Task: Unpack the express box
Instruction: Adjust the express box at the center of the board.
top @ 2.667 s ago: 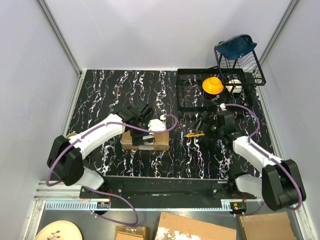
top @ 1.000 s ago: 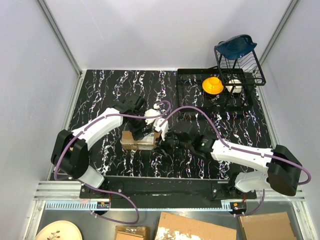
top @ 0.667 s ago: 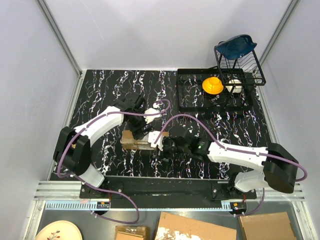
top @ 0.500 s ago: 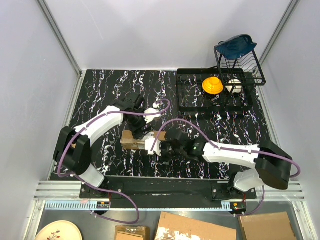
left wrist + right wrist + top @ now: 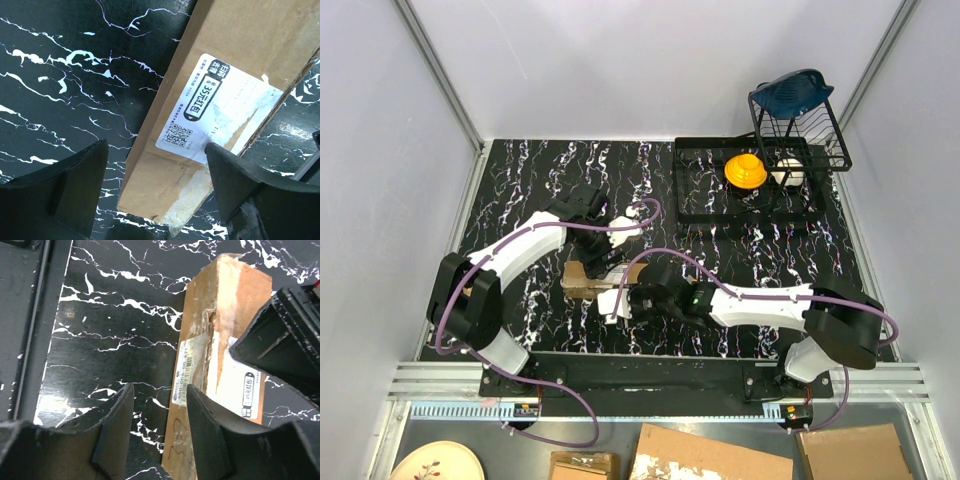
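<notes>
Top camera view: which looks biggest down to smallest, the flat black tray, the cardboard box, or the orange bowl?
1. flat black tray
2. cardboard box, partly hidden, so less sure
3. orange bowl

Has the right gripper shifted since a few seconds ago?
Yes. The right gripper has swung left, away from the black tray, and now sits at the right end of the express box.

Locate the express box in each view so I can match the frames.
Top external: express box lies left of centre, partly covered.
Left wrist: it runs diagonally from upper right down to bottom centre.
Right wrist: it sits centre-right, running from near the top to the bottom edge.
Shared landmark: the white shipping label on the box shows in both wrist views; from above it is just a small whitish patch.
</notes>
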{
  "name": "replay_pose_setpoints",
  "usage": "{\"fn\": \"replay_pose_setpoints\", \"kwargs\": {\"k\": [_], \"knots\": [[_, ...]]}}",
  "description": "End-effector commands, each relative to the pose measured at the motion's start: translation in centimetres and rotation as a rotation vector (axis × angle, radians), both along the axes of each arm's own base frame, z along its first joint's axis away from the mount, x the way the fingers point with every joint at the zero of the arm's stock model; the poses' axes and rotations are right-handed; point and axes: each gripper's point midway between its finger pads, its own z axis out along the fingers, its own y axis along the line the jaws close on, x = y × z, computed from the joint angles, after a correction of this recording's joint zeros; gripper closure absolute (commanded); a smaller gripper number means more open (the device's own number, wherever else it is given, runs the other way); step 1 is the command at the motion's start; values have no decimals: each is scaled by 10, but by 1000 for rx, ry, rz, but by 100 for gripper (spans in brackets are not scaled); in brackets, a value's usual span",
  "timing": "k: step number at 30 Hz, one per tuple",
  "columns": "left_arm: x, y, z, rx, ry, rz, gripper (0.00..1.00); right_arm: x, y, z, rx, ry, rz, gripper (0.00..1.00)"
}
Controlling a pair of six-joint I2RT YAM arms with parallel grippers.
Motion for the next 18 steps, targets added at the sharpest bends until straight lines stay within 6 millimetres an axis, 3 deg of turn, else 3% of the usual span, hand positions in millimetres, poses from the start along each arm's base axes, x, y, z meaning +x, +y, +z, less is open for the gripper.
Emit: {"fn": "replay_pose_setpoints", "kwargs": {"k": [1,8,18], "knots": [[6,-1,5,-11,-16,-20,18,18,22,29,87,-128,-7,48],[5,-2,8,-24,-14,-21,19,26,26,14,72,-138,-25,48],[0,-1,7,-23,-5,-30,21,37,31,19,105,-165,-47,50]]}}
